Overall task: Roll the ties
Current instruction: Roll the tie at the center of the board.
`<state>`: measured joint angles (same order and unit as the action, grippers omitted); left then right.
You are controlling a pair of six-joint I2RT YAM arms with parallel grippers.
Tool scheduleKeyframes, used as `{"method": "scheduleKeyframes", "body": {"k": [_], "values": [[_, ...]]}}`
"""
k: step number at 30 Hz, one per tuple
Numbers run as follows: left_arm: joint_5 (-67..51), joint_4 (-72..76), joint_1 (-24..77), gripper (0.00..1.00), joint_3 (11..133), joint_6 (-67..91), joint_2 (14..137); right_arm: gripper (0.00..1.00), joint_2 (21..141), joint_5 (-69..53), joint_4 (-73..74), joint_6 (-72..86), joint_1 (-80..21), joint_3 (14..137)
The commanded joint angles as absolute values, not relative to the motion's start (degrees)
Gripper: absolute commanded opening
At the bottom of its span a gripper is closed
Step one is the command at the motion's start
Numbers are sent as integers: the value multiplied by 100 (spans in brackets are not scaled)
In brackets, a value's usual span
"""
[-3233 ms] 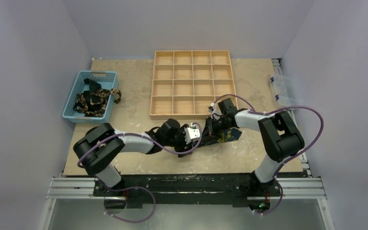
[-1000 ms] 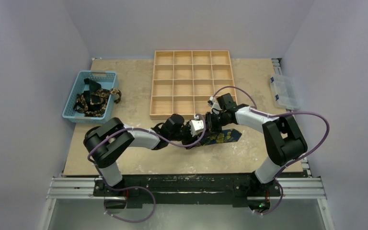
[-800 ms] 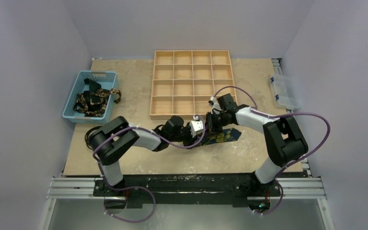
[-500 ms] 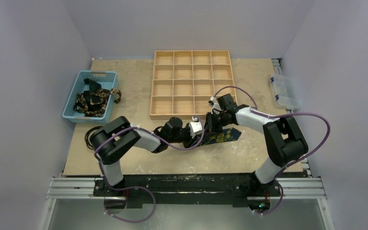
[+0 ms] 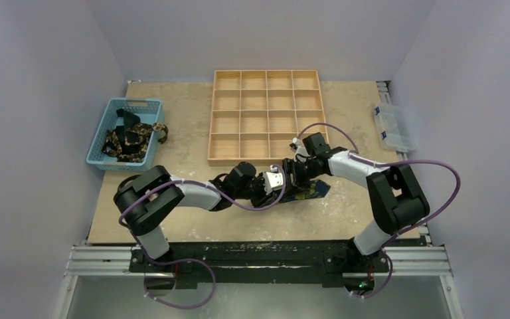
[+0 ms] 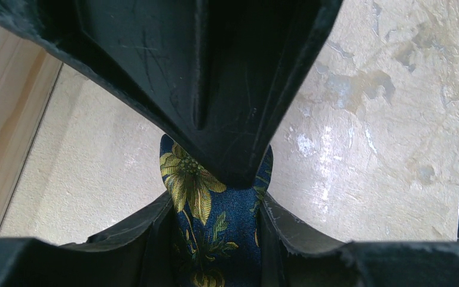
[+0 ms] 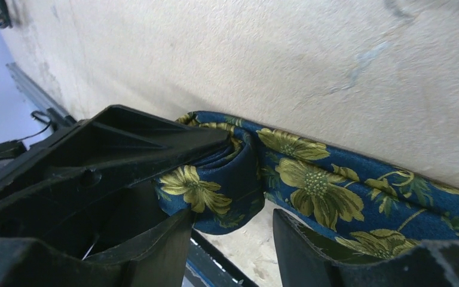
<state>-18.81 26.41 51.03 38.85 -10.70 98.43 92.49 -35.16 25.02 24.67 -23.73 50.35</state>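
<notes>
A navy tie (image 5: 307, 190) with yellow-gold flowers lies on the table in front of the wooden tray (image 5: 265, 154). Its left end is rolled up. My left gripper (image 5: 273, 188) is shut on that roll; in the left wrist view the tie (image 6: 215, 230) fills the gap between my fingers (image 6: 132, 239), and my left gripper (image 6: 217, 206) sits low over the table. My right gripper (image 5: 292, 177) is open right beside it. In the right wrist view the roll (image 7: 215, 188) sits just past my right gripper (image 7: 233, 216), and the flat part (image 7: 334, 185) runs off right.
A blue basket (image 5: 109, 118) at the left holds several more ties (image 5: 130, 139). A clear plastic box (image 5: 393, 127) sits at the table's right edge. The two grippers are almost touching near the tray's front edge. The table's front rail (image 5: 265, 256) is close in front of them.
The left gripper has shifted a little along the tie toward the right. The flat free end of the tie looks shorter than before. The left elbow has swung.
</notes>
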Motion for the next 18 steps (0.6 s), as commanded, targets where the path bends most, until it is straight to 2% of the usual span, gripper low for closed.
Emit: {"method": "scheduleKeyframes", "body": {"k": [1,7,11,18], "values": [[-1873,1756,5092,22,3767,-1356,9798,53,9190,-4304,1709,2712,-2390,4775],[-2289,1728,4965,23,3656,-1634,9685,58,9025,-4622,1317,2694,-2385,4720],[-2092,1175,4881,23,3901,-1757,9672,62,8985,-4428,1333,2705,-2392,4706],[-1908,475,4879,24,4126,-1858,9678,54,8720,-3811,1389,3161,-2639,4869]]}}
